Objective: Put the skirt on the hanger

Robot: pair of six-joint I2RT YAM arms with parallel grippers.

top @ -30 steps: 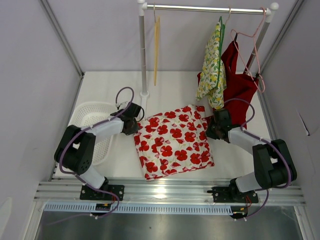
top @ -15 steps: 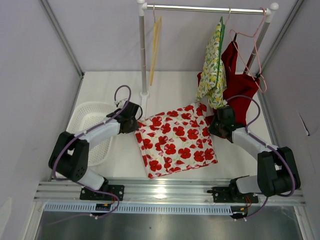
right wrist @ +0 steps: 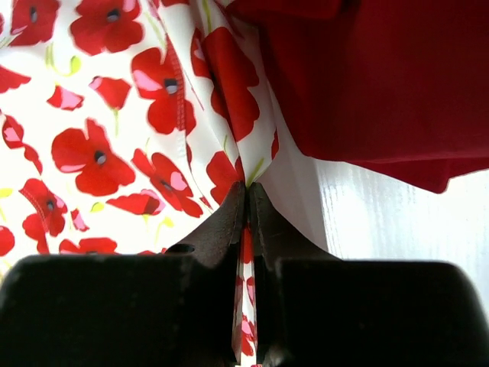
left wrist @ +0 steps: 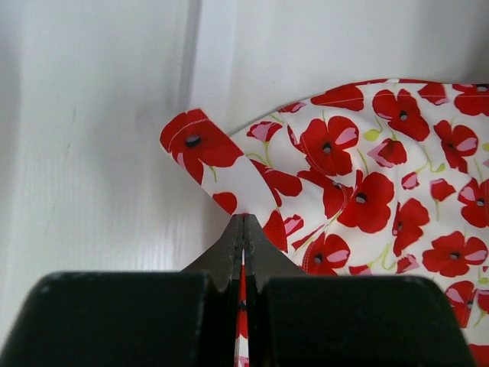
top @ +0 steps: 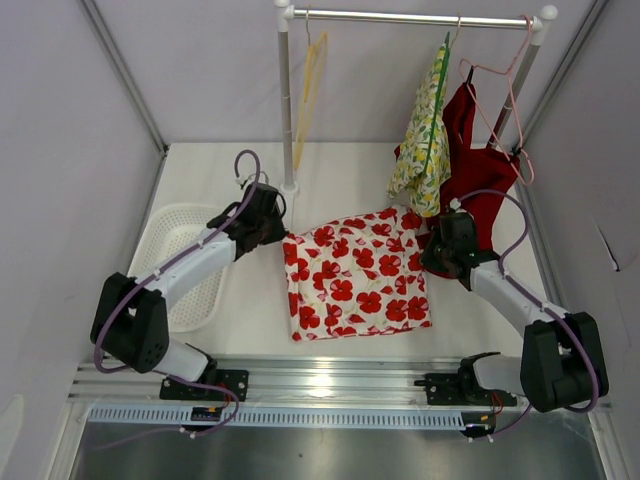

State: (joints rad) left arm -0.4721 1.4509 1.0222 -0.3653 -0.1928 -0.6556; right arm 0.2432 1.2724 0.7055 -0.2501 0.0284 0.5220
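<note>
You have the skirt (top: 355,285) spread between the arms, low over the table (top: 250,310). The left gripper (left wrist: 243,222) pinches the far left corner and the right gripper (right wrist: 247,187) the right side edge, so it can rise toward the empty hanger (top: 308,90) behind.

Skirt (top: 355,275), poppy print: one. Rail (top: 420,17): one. Hangers on it: three, being a yellow hanger (top: 310,80), a green hanger (top: 443,50) and a pink hanger (top: 512,105). Hanging garments: two, a floral garment (top: 422,140) and a red garment (top: 480,170). Basket (top: 165,235): one. Robot arms: two, a left arm (top: 195,268) and a right arm (top: 510,295).
</note>
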